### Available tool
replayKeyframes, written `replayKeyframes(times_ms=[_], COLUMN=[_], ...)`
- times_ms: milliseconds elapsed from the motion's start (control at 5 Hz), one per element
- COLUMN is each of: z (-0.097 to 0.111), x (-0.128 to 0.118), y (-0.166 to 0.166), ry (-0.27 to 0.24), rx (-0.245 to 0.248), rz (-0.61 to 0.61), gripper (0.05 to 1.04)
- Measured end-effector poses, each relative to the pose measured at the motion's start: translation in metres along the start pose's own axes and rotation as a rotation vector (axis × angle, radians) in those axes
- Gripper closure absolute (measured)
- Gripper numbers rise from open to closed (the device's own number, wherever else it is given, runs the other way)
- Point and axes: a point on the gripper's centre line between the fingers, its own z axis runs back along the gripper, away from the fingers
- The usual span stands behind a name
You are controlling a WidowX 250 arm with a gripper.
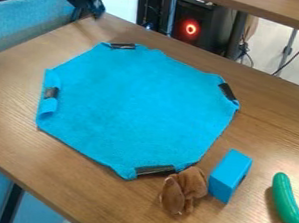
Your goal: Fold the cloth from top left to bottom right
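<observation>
We find the gripper (94, 10) at the upper left of the camera view, near the table's far left corner and apart from the cloth. We cannot tell whether its jaws are open or closed, nor whether anything is between them.

We record the blue cloth (136, 102) lying spread on the wooden table (119, 203), its corners turned inward so that its outline is roughly eight-sided. Dark strips (155, 170) sit at the four turned-in corners; we cannot tell whether they carry writing. The left corner shows a clear folded flap.

At the cloth's lower right edge we note a brown plush toy (184, 190), with a blue block (229, 174) just beside it on the right. A green toy cucumber (286, 200) lies farther right. Behind the table, we observe a glowing red ring (191, 29) on a dark case (211, 29).
</observation>
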Motion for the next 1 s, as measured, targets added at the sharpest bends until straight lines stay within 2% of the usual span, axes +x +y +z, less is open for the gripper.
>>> replayKeyframes(times_ms=[400, 600, 1000], z=[-0.046, -0.065, -0.08], x=[-0.018, -0.015, -0.008], y=[-0.011, -0.012, -0.01], ry=[0.041, 0.053, 0.045], rx=[-0.051, -0.05, -0.022], rz=[-0.055, -0.051, -0.02], gripper=[0.085, 0.085, 0.086])
